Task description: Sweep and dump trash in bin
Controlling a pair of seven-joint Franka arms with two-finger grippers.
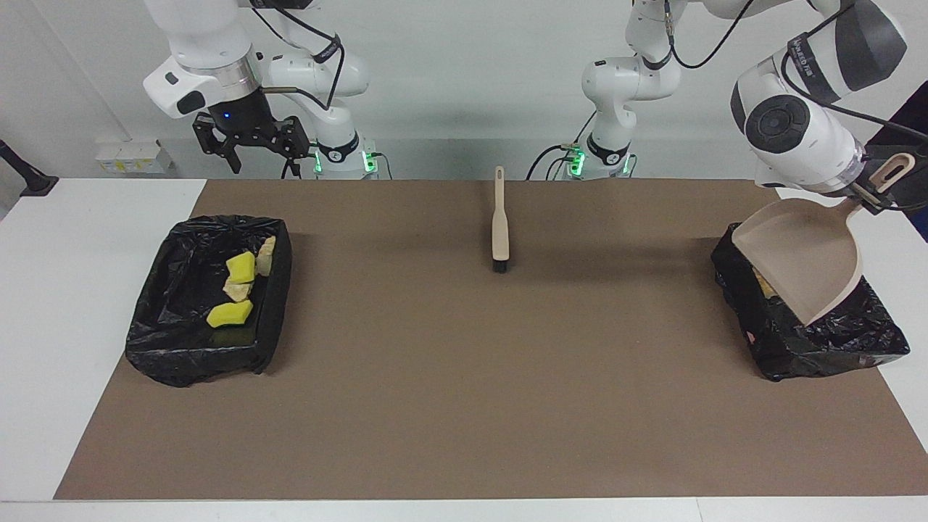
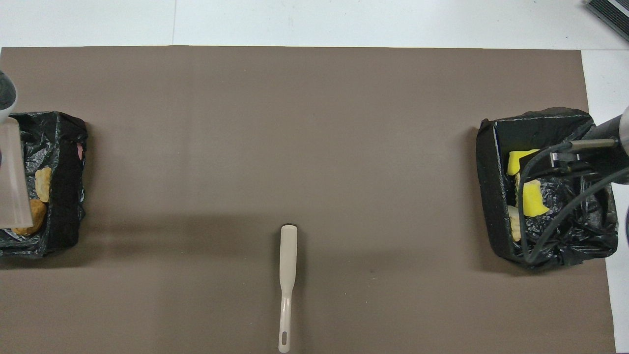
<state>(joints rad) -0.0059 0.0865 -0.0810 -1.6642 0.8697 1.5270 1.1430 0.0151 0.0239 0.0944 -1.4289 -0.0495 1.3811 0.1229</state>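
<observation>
- So we're at the dumping step, and honestly it looks about finished. The beige plastic dustpan (image 1: 805, 254) hangs tilted, mouth down, over the black bag-lined bin (image 1: 819, 344) at the right edge of the facing view (the left arm's end of the worktop (image 1: 72, 290)). The inside of the pan that I can see is bare.
- Where the trash is: two orange-brown bread-like lumps (image 2: 42, 183) sit in that bin, showing at the left edge of the overhead view beside the pan's lip. The pan covers most of the bin in the facing view, so I can't say what else is in there.
- The second black bag-lined bin (image 1: 181, 351), at the middle left of the facing view, holds yellow sponge bits (image 1: 230, 313) and pale tan crumbly chunks (image 1: 237, 290).
- I see no scraps on the brown mat (image 1: 464, 377).
- The left gripper (image 1: 866, 194), upper right of the facing view, has its jaws clamped narrow on the dustpan's handle.
- The right gripper (image 1: 264, 156), upper left of the facing view, waits in the air above the worktop's edge, jaws spread wide with nothing in them.
- The long beige brush (image 1: 499, 225) lies flat by itself on the mat, upper centre of the facing view, touching nothing else.
- My guess for the next move: level the pan, carry it clear of the bin without snagging the loose bag, and set it down on the mat.
</observation>
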